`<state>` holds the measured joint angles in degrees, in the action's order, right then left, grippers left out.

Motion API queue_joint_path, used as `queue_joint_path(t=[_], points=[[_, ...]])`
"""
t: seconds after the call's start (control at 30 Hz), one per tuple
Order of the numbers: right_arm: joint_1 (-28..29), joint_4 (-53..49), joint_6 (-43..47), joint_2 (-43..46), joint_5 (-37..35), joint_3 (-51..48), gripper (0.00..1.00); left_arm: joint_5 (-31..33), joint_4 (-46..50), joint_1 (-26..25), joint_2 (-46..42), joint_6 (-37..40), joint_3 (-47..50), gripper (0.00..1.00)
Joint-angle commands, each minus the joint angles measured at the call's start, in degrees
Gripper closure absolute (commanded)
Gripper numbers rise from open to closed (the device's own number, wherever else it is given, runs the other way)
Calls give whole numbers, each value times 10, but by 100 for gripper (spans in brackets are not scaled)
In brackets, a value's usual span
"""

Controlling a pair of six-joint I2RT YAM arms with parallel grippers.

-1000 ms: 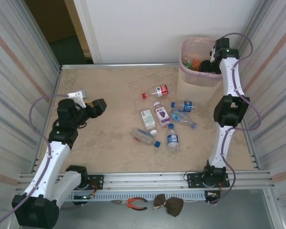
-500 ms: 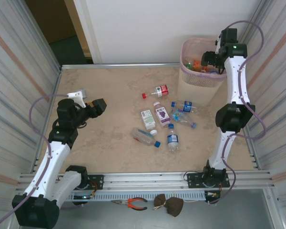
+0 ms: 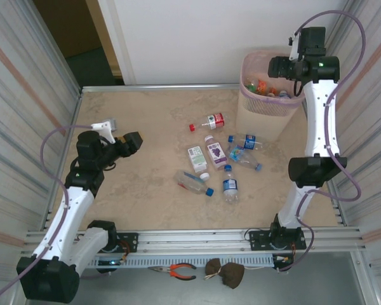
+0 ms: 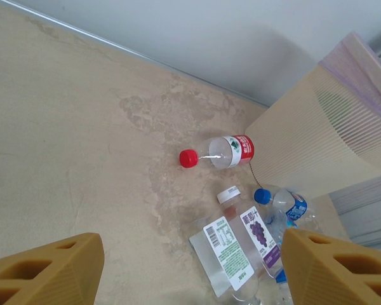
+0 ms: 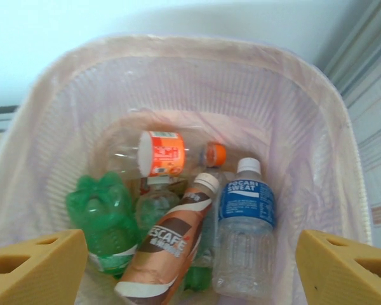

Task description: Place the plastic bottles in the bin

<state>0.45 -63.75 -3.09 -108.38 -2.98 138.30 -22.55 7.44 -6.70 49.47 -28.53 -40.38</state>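
Plastic bottles [image 3: 214, 152] were split two ways: about seven lay loose on the surface [image 3: 140, 108], clustered right of centre in front of the bin [image 3: 257, 117]; several more sat inside it. Bin stood in the far right corner, on the right arm's side; I judged that was why that arm handled the drops.

Right pincer [image 3: 276, 67] hung above the bin's mouth, camera looking down at a slant; its fingers [image 5: 35, 267] were spread wide with nothing between them. Below, in the liner: Pocari Sweat bottle [image 5: 246, 216] along the right side; Nescafe bottle [image 5: 165, 248] slanted across the middle; orange-label clear bottle [image 5: 159, 154] on its side behind; green bottle [image 5: 105, 216] at left; all piled touching, the way dropped things settle.

Left pincer [image 3: 130, 143] was held over the surface's left half, well apart from the cluster but aimed at it; jaws spread, empty. Its camera framed the red-capped bottle [image 4: 222, 151] lying on its side near the bin's wall; green-label bottle [image 4: 225, 254] and grape-label bottle [image 4: 257, 229] lay side by side closer in.

Judgement: task partly done, loose bottles remaining; an empty pincer over the bin meant the next move was another pick. Red-capped bottle sat apart from the rest, so easiest to grab; the others were packed close and lying flat, so likely to roll or nudge neighbours; the tall bin wall just behind was a collision risk.
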Motion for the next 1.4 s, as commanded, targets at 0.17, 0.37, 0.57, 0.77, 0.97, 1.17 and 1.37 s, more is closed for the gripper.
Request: queue_joint_path(t=[0.17, 0.37, 0.57, 0.77, 0.97, 1.17, 1.37], points=[[55, 38, 46, 116, 36, -118, 18, -29, 1, 3, 10, 6, -20, 26], [104, 49, 32, 188, 20, -225, 19, -30, 5, 4, 12, 5, -18, 27], [158, 53, -28, 260, -2, -348, 21, -33, 7, 4, 15, 7, -17, 26], [209, 37, -118, 301, 8, -451, 24, -36, 14, 4, 18, 11, -17, 27], [256, 35, -181, 314, 24, -552, 24, -37, 21, 4, 17, 14, -12, 26], [282, 67, -236, 309, 69, -646, 22, -34, 22, 4, 14, 16, -3, 26], [308, 92, -274, 257, 67, -701, 18, -32, 22, 4, 15, 16, 2, 25]])
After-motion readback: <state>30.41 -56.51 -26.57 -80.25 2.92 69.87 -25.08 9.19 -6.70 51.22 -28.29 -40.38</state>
